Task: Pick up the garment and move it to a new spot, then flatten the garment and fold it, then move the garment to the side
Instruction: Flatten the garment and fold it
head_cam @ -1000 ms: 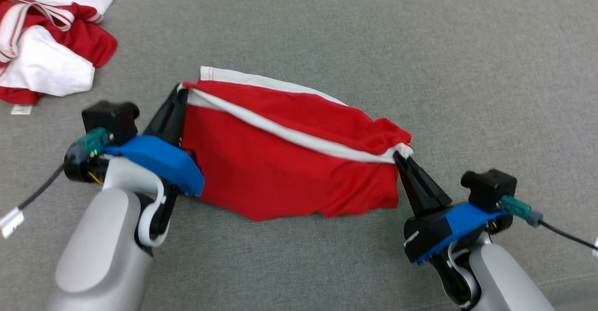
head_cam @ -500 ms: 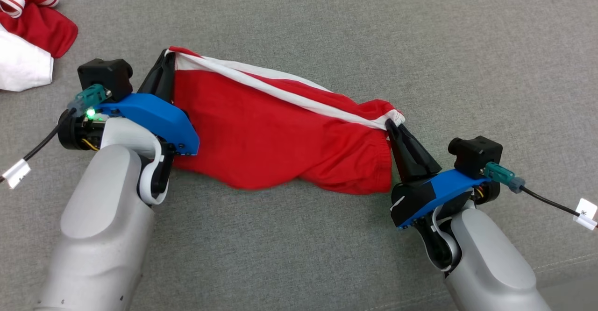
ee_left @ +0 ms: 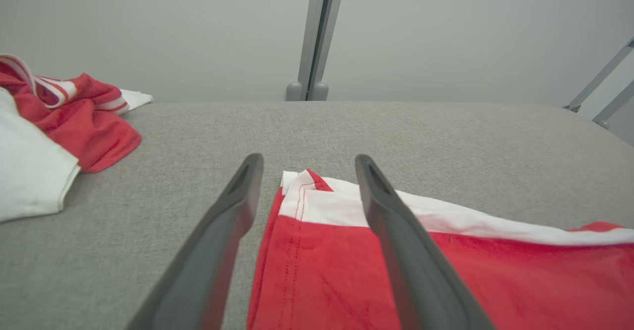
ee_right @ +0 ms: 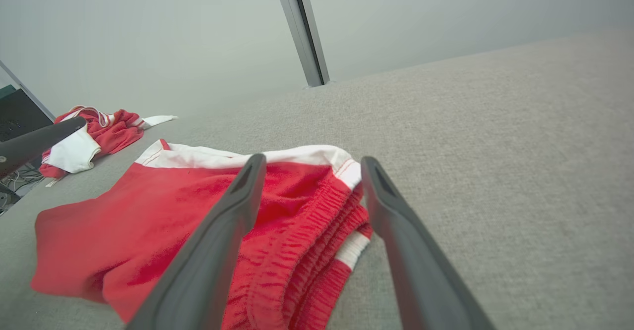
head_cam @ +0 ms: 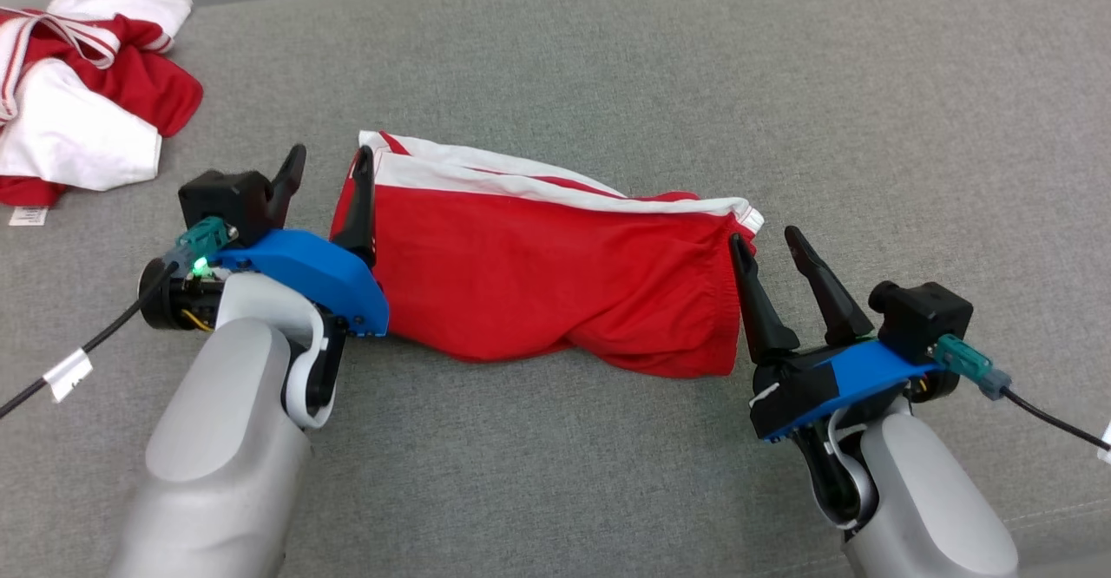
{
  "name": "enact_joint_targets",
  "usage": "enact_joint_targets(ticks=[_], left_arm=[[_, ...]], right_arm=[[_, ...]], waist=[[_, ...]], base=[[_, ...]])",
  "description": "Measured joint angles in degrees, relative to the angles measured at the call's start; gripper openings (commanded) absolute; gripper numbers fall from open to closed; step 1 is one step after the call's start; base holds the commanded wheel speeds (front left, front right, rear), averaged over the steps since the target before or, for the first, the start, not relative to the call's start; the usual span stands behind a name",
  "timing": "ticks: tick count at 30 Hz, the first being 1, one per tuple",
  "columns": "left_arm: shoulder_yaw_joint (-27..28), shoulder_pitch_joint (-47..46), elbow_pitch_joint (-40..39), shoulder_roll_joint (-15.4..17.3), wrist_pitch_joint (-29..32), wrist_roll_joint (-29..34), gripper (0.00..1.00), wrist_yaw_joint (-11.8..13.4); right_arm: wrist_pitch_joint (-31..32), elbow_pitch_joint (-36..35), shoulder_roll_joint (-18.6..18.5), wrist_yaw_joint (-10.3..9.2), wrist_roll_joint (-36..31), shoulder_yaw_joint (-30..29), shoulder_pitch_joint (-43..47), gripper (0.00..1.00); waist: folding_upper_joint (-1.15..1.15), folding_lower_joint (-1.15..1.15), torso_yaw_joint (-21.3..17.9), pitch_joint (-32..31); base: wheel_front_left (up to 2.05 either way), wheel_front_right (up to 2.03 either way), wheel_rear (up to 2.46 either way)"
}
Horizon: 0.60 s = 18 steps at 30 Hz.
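The red garment (head_cam: 555,274) lies stretched out long on the grey padded surface (head_cam: 781,83), its 2 ends at the 2 grippers. A white band (head_cam: 451,174) runs along its far edge, and its near edge bulges and ripples a little.

The left gripper (head_cam: 331,153) sits at the garment's left end with its fingers spread wide and nothing between them gripped. In the head view its inner finger stands over the cloth's left edge, while the outer finger stands over bare surface just beside the garment. The left wrist view shows the garment's far left corner, with the white band, lying between the 2 fingers; the right-hand finger crosses above the red cloth. Whether that finger touches the cloth cannot be told.

The right gripper (head_cam: 765,236) sits at the garment's right end, also spread wide and holding nothing. In the head view its inner fingertip is at the cloth's right edge, and the outer finger is over bare surface. In the right wrist view the gathered waistband (ee_right: 307,221) lies bunched between the 2 fingers, with the left-hand finger crossing above the red cloth and the right-hand finger beside it over the grey surface.

A pile of clothes (head_cam: 87,101), red and white, lies at the far left of the surface, well apart from the garment.
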Motion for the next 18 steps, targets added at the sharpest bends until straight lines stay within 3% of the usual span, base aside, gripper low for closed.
enact_joint_targets(ticks=[8, 18], left_arm=[[-0.4, 5.7, -0.1, 1.5, 6.4, -2.0, 1.00, 0.0], [-0.8, 7.4, -0.1, 3.7, 18.7, -5.0, 1.00, 0.2]], right_arm=[[0.6, -7.0, 0.0, 0.00, -5.1, -4.2, 6.9, 1.00], [4.2, -14.9, 0.0, 0.00, -6.0, -6.0, 11.4, 1.00]], waist=[[-0.01, -0.01, 0.8, -3.3], [-0.01, 0.01, -1.3, -3.5]], base=[[0.00, 0.00, 0.00], [0.00, 0.00, 0.00]])
